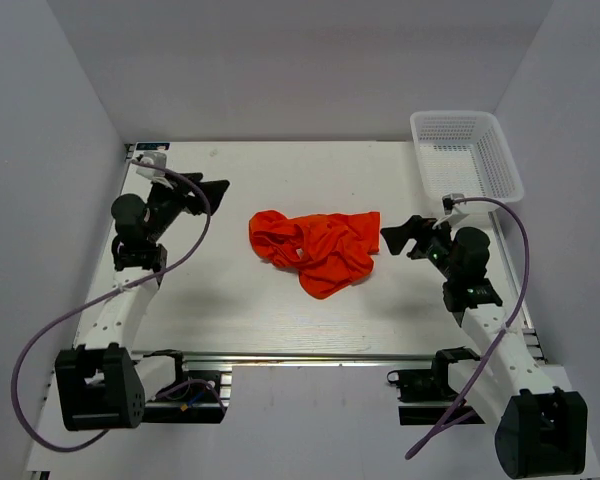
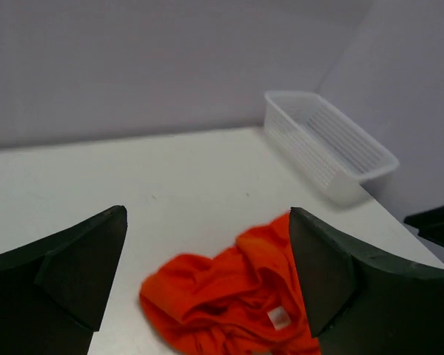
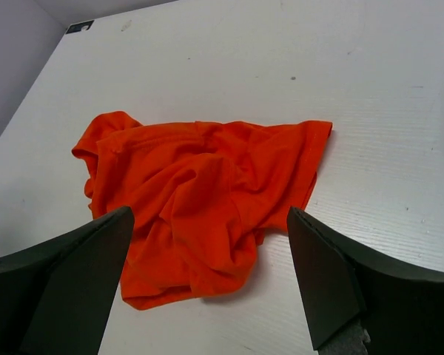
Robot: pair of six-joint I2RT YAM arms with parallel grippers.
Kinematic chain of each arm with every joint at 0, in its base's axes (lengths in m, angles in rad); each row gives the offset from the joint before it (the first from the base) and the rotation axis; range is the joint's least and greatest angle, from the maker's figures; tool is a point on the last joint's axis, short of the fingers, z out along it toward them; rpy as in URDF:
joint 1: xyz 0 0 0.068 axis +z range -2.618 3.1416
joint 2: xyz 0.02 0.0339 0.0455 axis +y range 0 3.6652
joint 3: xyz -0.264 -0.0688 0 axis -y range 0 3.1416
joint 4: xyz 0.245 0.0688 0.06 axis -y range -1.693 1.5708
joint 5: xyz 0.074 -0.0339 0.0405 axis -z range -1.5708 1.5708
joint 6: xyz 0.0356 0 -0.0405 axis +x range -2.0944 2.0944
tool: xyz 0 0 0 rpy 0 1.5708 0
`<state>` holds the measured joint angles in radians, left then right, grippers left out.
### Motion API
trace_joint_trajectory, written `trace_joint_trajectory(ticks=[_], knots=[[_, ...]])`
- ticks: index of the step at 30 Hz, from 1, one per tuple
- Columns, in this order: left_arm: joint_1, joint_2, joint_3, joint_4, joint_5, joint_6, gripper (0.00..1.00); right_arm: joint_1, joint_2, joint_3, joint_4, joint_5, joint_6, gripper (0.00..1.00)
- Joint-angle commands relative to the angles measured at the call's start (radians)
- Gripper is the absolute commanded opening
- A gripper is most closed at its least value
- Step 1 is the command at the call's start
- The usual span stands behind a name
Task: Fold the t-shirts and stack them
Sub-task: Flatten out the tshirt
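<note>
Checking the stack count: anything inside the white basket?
Nothing shows inside the white mesh basket: the top view gives its bare floor. The orange-red t-shirt lies crumpled on the table, apart from it. From the left wrist, the near wall hides some floor.

A white table [image 1: 280, 320] with a faint wood grain stands inside a plain, boxlike enclosure. Three matte walls of pale grey with a lilac tint meet its edges. The back wall [image 1: 300, 70] runs along the far side, with the left wall [image 1: 40, 200] and the right wall [image 1: 570, 130] at either hand. A silver metal rail [image 1: 310, 357] runs along the table's near edge. A small dark tag [image 1: 152, 146] sits at the far left corner, and a few tiny dark specks dot the tabletop. The light is soft and even, and shadows are faint.
</note>
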<state>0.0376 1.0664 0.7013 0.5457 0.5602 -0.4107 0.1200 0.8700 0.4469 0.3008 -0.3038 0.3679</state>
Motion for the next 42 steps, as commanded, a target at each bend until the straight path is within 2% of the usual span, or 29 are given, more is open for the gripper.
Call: trace_joint_trajectory(ticks=[1,2,3,4,6,9,12,15,19,23,26,27,29,30,31,32,35,36,42], knots=[[-0.013,0.111,0.045,-0.156,0.171,-0.077,1.0,0.001,-0.031,0.03,-0.038,0.023,0.034,0.9],[-0.013,0.174,0.055,-0.138,0.237,-0.077,1.0,0.001,-0.034,0.027,-0.02,0.019,0.028,0.9],[-0.022,0.211,0.055,0.008,0.297,-0.095,1.0,0.003,-0.029,0.023,-0.017,0.015,0.022,0.9],[-0.022,0.245,0.055,0.057,0.364,-0.123,0.96,0.003,-0.02,0.018,-0.003,0.003,-0.001,0.9],[-0.054,0.329,0.085,0.06,0.353,-0.122,0.92,0.004,0.018,0.032,-0.006,-0.041,-0.017,0.9],[-0.151,0.394,0.18,-0.133,0.307,0.021,0.92,0.013,0.081,0.084,-0.043,-0.103,-0.052,0.9],[-0.25,0.443,0.26,-0.303,0.173,0.136,0.92,0.041,0.197,0.173,-0.101,-0.097,-0.07,0.9],[-0.358,0.518,0.346,-0.452,-0.039,0.174,0.91,0.075,0.326,0.237,-0.12,-0.045,-0.072,0.9],[-0.439,0.662,0.444,-0.556,-0.089,0.196,0.87,0.134,0.469,0.327,-0.149,-0.015,-0.083,0.9],[-0.507,0.762,0.53,-0.633,-0.15,0.205,0.77,0.176,0.593,0.394,-0.172,0.028,-0.072,0.9],[-0.53,0.806,0.572,-0.668,-0.203,0.216,0.63,0.205,0.664,0.432,-0.16,0.034,-0.063,0.9],[-0.539,0.807,0.581,-0.696,-0.223,0.216,0.51,0.217,0.678,0.461,-0.161,0.032,-0.057,0.9],[-0.548,0.807,0.593,-0.707,-0.232,0.216,0.36,0.233,0.745,0.498,-0.178,0.037,-0.057,0.9],[-0.548,0.807,0.593,-0.707,-0.232,0.216,0.13,0.239,0.777,0.509,-0.195,0.04,-0.052,0.86],[-0.548,0.79,0.593,-0.707,-0.232,0.207,0.0,0.244,0.787,0.536,-0.196,0.045,-0.05,0.76],[-0.558,0.776,0.58,-0.707,-0.243,0.198,0.0,0.253,0.799,0.542,-0.196,0.046,-0.046,0.48],[-0.558,0.701,0.552,-0.707,-0.255,0.197,0.0,0.263,0.814,0.546,-0.18,0.054,-0.029,0.07],[-0.558,0.683,0.552,-0.707,-0.255,0.197,0.0,0.267,0.802,0.543,-0.174,0.049,-0.03,0.0],[-0.558,0.574,0.552,-0.725,-0.264,0.207,0.0,0.276,0.707,0.51,-0.173,0.078,-0.03,0.0]])
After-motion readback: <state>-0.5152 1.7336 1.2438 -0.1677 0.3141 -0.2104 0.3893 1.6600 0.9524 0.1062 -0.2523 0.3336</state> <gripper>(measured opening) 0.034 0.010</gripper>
